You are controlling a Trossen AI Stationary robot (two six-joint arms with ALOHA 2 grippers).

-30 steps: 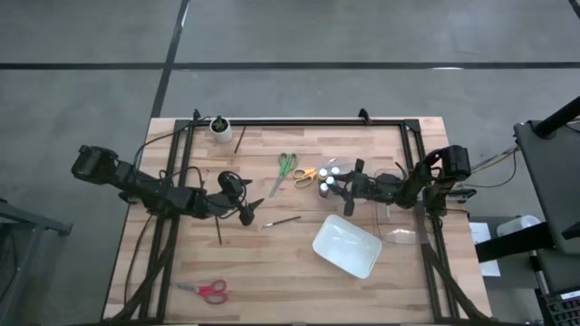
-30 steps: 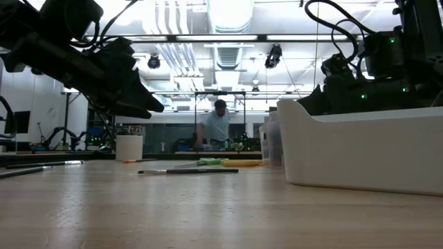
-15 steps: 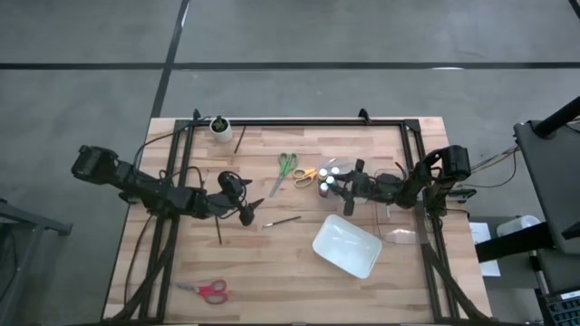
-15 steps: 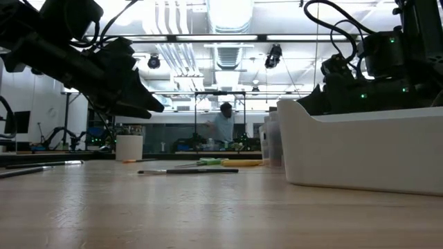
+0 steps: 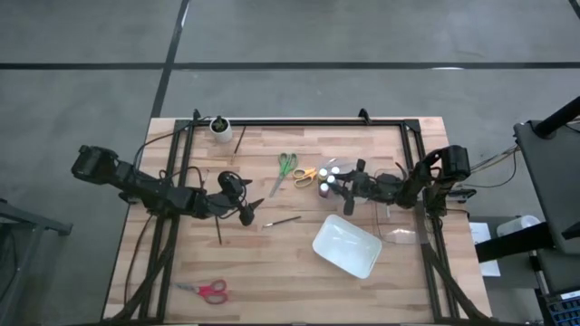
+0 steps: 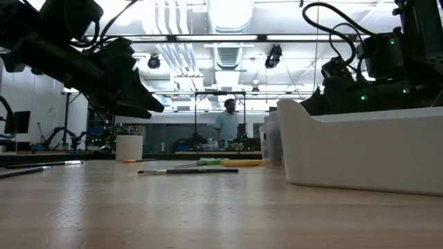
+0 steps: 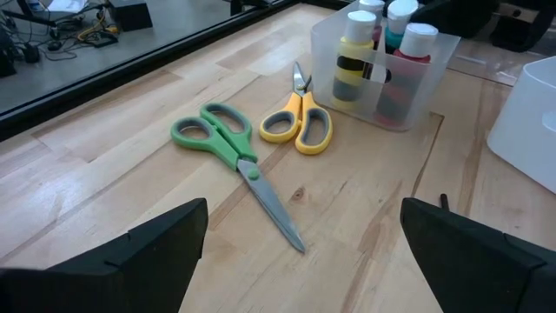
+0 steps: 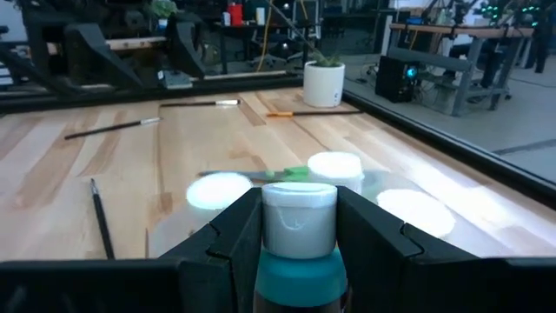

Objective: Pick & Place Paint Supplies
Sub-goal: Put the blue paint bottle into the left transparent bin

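Observation:
My right gripper (image 5: 348, 186) is shut on a teal paint bottle (image 8: 295, 283) with a white cap, in a clear container (image 7: 387, 83) that also holds a yellow/black bottle (image 7: 354, 54) and a red bottle (image 7: 415, 61). My left gripper (image 5: 248, 211) is open and empty, above the table near a thin dark brush (image 5: 283, 220). Green scissors (image 7: 228, 148) and yellow scissors (image 7: 300, 126) lie flat ahead of it. Red scissors (image 5: 207, 290) lie near the front left. Another brush (image 5: 217, 232) lies under the left arm. My right gripper pinches the teal bottle by its white cap (image 8: 298, 217), one finger (image 8: 234, 230) on each side. The fingers come in about level from the table's right side. The bottle stands upright between them; its base is out of view.
A white rectangular tray (image 5: 346, 245) lies front of centre-right and fills the right of the low view (image 6: 360, 149). A small white cup (image 5: 220, 126) and a brush (image 5: 238, 138) are at the far left. Clear plastic pieces (image 5: 397, 237) lie by the right arm. A person stands in the room behind.
Both arms and all the things on the table have kept still. Only the person in the room behind has walked a little to the right in the low view.

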